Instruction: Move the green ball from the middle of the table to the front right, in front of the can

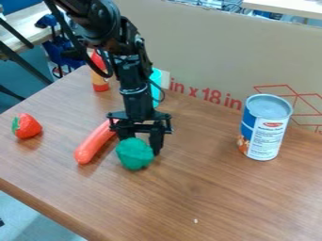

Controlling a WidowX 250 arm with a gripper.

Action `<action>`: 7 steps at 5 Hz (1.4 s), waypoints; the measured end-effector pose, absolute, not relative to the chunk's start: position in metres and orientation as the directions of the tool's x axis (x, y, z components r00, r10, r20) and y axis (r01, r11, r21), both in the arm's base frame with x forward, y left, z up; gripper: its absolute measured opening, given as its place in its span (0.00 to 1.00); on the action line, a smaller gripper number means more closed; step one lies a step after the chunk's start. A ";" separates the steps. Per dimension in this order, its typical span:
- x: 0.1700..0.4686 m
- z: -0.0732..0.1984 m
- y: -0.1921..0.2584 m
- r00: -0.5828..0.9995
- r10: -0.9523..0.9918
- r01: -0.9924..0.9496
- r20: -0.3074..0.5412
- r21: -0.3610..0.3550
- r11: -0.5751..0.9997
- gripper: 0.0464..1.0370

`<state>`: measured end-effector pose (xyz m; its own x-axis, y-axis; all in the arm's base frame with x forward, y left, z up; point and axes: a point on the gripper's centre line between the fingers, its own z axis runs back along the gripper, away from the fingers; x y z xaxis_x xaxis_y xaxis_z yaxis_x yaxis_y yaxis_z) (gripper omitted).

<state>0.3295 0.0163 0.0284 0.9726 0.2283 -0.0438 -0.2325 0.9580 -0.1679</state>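
A brown wood-grain table [217,202] spans the scene, with a small pale speck [196,220] near its near edge. Tan cardboard [204,52] stands along the far side, bearing red print and outlines. Beyond it on the right is a pale work surface [289,5]; at far left, a light tabletop [24,28] stands over a blue-grey floor [28,70].

The gripper [140,146] hangs left of centre, its fingers wide apart. A lumpy green ball [134,154] sits on the table at the fingertips; whether they touch it, I cannot tell. Just left of it, a red-orange sausage [94,144] lies slanted, its far end beside the gripper. A red strawberry [26,126] with a green top lies farther left.

Behind the arm are a red and yellow bottle [99,77] and a turquoise item [156,87], partly hidden. On the right, an upright blue-and-white can [267,127] carries a red emblem and dark lettering.
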 end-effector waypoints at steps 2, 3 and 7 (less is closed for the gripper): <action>0.316 0.036 0.000 0.991 0.110 -0.121 -0.082 -0.146 0.982 0.28; 0.316 0.064 -0.017 1.000 0.022 -0.024 -0.019 -0.136 0.990 0.28; 0.239 0.053 -0.130 0.930 -0.366 0.364 -0.040 -0.036 0.931 0.28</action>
<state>0.2389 -0.1301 0.0532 0.9299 -0.3656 -0.0401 0.3643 0.9306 -0.0360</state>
